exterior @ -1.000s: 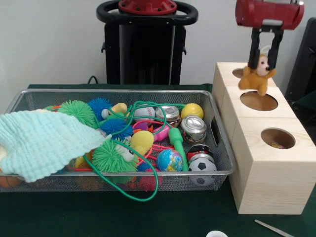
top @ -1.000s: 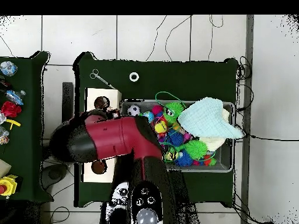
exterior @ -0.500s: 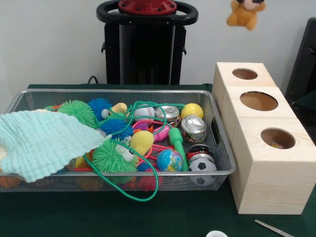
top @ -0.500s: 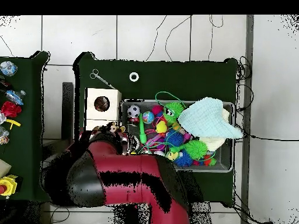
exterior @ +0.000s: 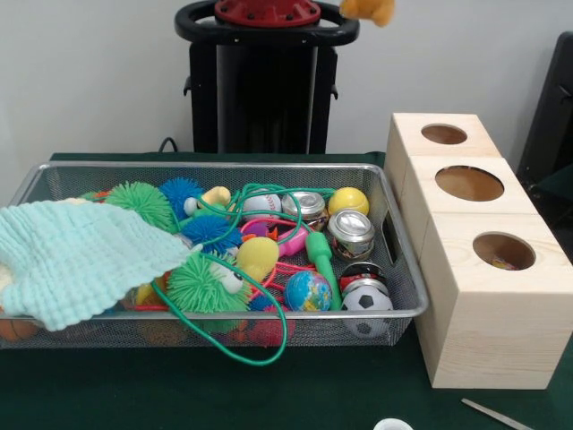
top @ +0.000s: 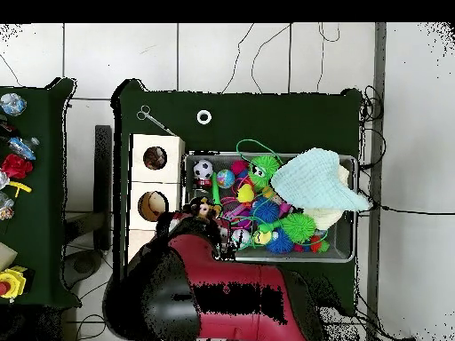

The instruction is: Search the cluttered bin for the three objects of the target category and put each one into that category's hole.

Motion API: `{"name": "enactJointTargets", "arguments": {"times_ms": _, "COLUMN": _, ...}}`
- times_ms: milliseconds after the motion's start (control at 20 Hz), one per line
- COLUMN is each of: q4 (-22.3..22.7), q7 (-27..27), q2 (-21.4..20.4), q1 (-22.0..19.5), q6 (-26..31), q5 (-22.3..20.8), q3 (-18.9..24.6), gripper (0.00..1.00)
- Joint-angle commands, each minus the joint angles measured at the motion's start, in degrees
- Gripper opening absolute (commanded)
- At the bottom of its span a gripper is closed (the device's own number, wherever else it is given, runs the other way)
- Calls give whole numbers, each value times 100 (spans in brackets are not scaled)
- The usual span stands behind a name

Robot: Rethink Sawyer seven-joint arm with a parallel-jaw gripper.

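The wire-mesh bin [exterior: 405, 313] lies on the green table, full of toys; it also shows in the overhead view [top: 353, 209]. Three pale wooden boxes stand beside it. The middle hole [exterior: 469, 183] is the widest. The far hole [exterior: 445, 134] and the near hole [exterior: 503, 251] look alike in size, so I cannot tell which is mid-sized. My gripper [top: 206, 218] is shut on a tan plush toy [top: 201, 208], high over the bin's end by the boxes. In the front view only the plush's underside [exterior: 368, 8] shows at the top edge.
A pale green cloth [exterior: 76, 255] covers the bin's left part. Spiky balls, a globe ball [exterior: 307, 291], a football [exterior: 367, 300], tins and a green cord fill the rest. Scissors [top: 151, 117] and a tape ring [top: 203, 116] lie on the table. Small items lie inside the near hole.
The gripper rose from just above the boxes with the plush toy still in it and moved across toward the bin; it has left the front view except for the plush's underside.
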Motion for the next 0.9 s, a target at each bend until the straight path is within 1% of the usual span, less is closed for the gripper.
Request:
{"name": "enactJointTargets", "arguments": {"times_ms": 50, "q4": 662, "q7": 238, "q2": 800, "q1": -62, "q6": -552, "q5": -742, "q3": 45, "gripper": 0}}
{"name": "enactJointTargets", "arguments": {"times_ms": 200, "q4": 512, "q7": 592, "q2": 1112, "q1": 71, "q6": -783, "q5": -956, "q3": -67, "gripper": 0}}
{"name": "enactJointTargets", "arguments": {"times_ms": 300, "q4": 477, "q7": 745, "q2": 1244, "q1": 150, "q6": -929, "q5": -1040, "q3": -140, "gripper": 0}}
{"name": "enactJointTargets", "arguments": {"times_ms": 350, "q4": 473, "q7": 764, "q2": 1267, "q1": 181, "q6": -892, "q5": -1048, "q3": -159, "gripper": 0}}
{"name": "enactJointTargets", "arguments": {"times_ms": 550, "q4": 512, "q7": 907, "q2": 1299, "q1": 395, "q6": -692, "q5": -986, "q3": -278, "gripper": 0}}
{"name": "enactJointTargets", "arguments": {"times_ms": 800, "q4": 522, "q7": 1226, "q2": 1479, "q1": 744, "q6": -854, "q5": -870, "q3": -462, "gripper": 0}}
{"name": "enactJointTargets", "arguments": {"times_ms": 900, "q4": 524, "q7": 1369, "q2": 1458, "q1": 926, "q6": -738, "q5": -750, "q3": -551, "gripper": 0}}
